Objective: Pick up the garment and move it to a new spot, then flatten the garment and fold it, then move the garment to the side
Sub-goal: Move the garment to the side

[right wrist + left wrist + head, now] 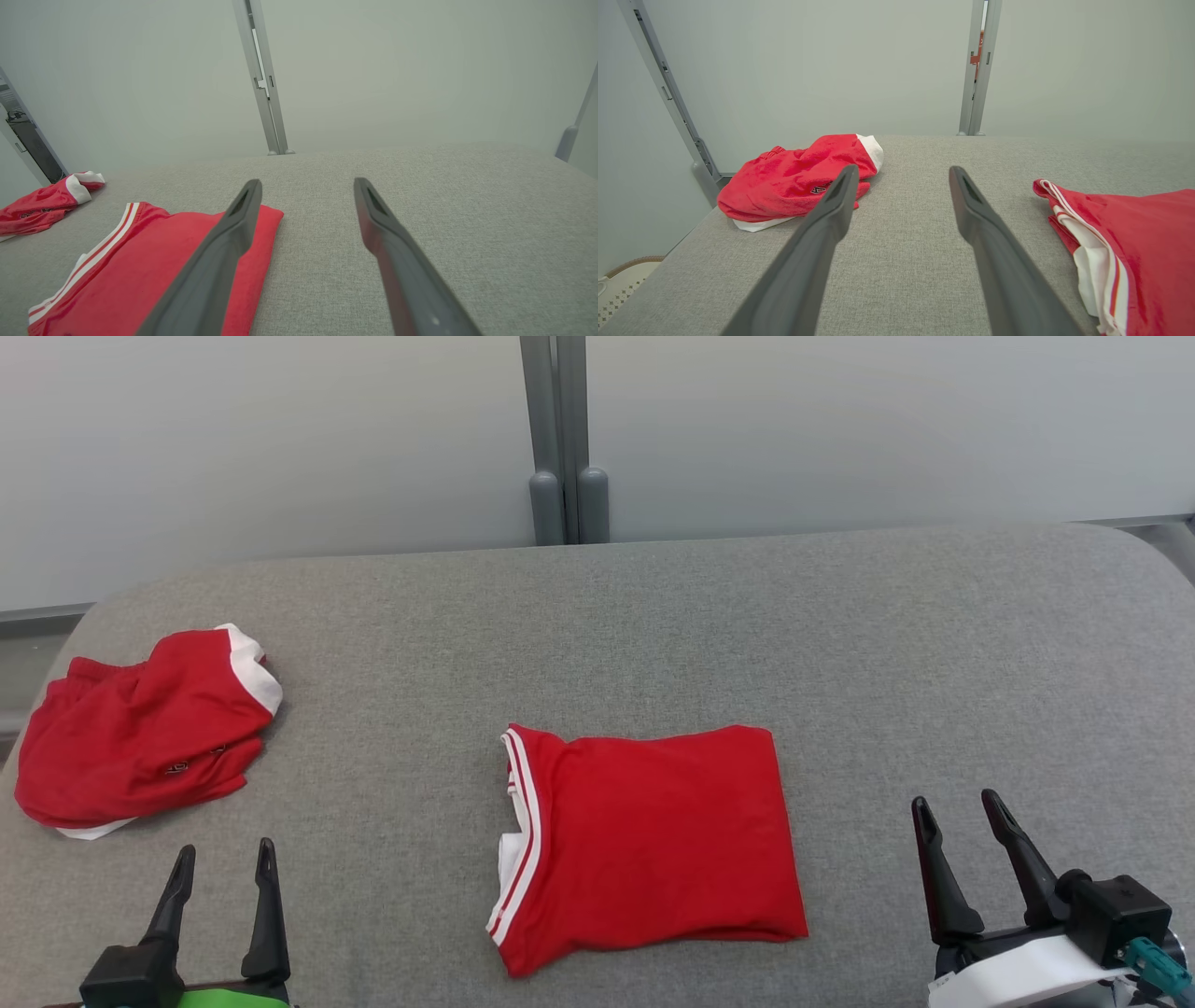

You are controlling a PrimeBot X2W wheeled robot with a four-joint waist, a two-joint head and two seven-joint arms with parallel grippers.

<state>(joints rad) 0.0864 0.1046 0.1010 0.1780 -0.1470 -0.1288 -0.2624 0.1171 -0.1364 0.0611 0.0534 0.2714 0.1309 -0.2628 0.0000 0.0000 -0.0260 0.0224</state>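
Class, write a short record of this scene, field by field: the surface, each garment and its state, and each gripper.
Surface: grey fabric table
Centre garment: red shirt with white stripes, folded into a flat rectangle
Left garment: crumpled red garment with white trim, near the table's left edge
Left gripper: open, empty, touching neither garment
Right gripper: open, empty, right of the red shirt

The left gripper has two long, tapered matt-black fingers on a black base block, with bright green casing beside that block. The right gripper matches; a white curved band and teal connector adjoin its block.
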